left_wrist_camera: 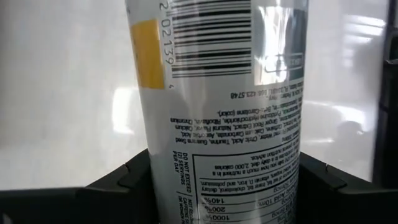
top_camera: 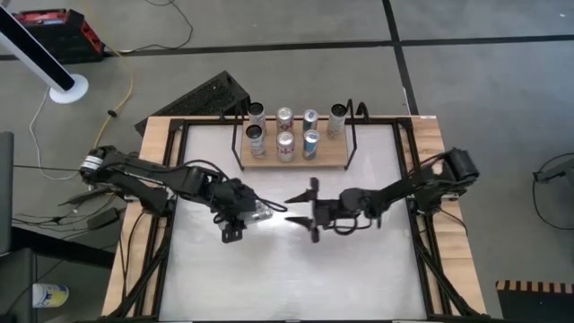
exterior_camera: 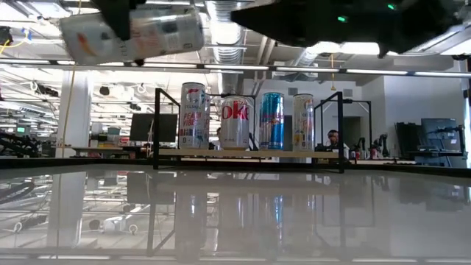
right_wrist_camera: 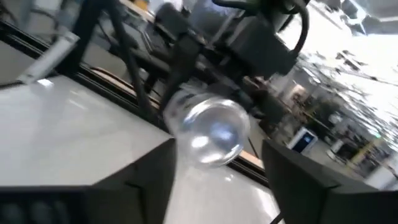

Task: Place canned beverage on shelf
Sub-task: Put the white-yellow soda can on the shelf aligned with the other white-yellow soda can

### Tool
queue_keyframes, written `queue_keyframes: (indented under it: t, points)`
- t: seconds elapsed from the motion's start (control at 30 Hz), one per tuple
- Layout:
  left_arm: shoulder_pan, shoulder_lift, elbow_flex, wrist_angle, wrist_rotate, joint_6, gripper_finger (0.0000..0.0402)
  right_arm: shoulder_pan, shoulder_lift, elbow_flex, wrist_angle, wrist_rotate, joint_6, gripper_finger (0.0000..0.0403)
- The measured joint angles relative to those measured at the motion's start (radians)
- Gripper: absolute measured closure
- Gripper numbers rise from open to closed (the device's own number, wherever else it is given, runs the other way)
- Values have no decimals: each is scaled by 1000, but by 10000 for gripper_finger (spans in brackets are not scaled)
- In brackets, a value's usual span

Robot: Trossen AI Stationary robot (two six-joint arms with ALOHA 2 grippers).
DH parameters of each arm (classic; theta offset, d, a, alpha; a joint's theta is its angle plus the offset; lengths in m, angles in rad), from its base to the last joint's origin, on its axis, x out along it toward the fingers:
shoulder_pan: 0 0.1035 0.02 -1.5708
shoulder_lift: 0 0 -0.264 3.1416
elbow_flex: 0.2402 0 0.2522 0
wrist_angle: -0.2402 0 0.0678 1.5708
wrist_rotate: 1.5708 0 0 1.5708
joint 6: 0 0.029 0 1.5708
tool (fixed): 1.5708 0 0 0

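Left tool (top_camera: 240, 212) clamped on a white can (top_camera: 260, 212), held above the counter (top_camera: 296, 278) near centre, at about 6 o'clock from the shelf (top_camera: 327, 161) and apart from it. Can lies on its side, long axis running 9-to-3 in high view, free end pointing to 3 o'clock at the right tool (top_camera: 307, 213). Right tool just beside that end, fingers apart, one toward 12 and one toward 6, not touching the can.

Shelf at 12 o'clock of the counter: light-wood board in black wire frame, seven upright cans on it in two rows in high view.

Low view: held can (exterior_camera: 132, 34) horizontal at top left, well above counter level, red mark near its 9 o'clock end; only four shelf cans show in a row, one a Diet Coke can (exterior_camera: 235, 122), one a blue can (exterior_camera: 271, 121); back row hidden except its rightmost can.

Left wrist view: barcode, yellow patch and nutrition print on the can (left_wrist_camera: 217, 106), dark fingers (left_wrist_camera: 124, 186) pressed on both sides.

Right wrist view: round silver end of the can (right_wrist_camera: 211, 132) faces the camera between the open fingers (right_wrist_camera: 311, 186), left arm behind it
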Motion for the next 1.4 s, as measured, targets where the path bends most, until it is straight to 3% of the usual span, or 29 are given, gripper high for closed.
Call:
queue_keyframes:
  t: [0.17, 0.3, 0.43, 0.7, 0.93, 1.4]
  points:
    - [-6, -23, -75, 40, 30, -19, 173, 23, 104, 199, -242, 118, 4, 74]
    - [-19, -21, -84, 47, 28, -13, 173, 31, 169, 341, -458, 121, 23, 31]
    - [-32, -19, -87, 14, 33, -12, 173, 32, 224, 425, -543, 122, 26, 7]
    - [-58, -18, -98, -26, 17, -55, 173, 21, 250, 452, -566, 122, 22, 9]
    - [-59, -17, -104, -77, 1, -76, 173, 25, 237, 451, -629, 240, 19, 11]
    - [-59, -17, -104, 98, 7, -11, 173, 18, 246, 452, -492, 94, 30, 12]
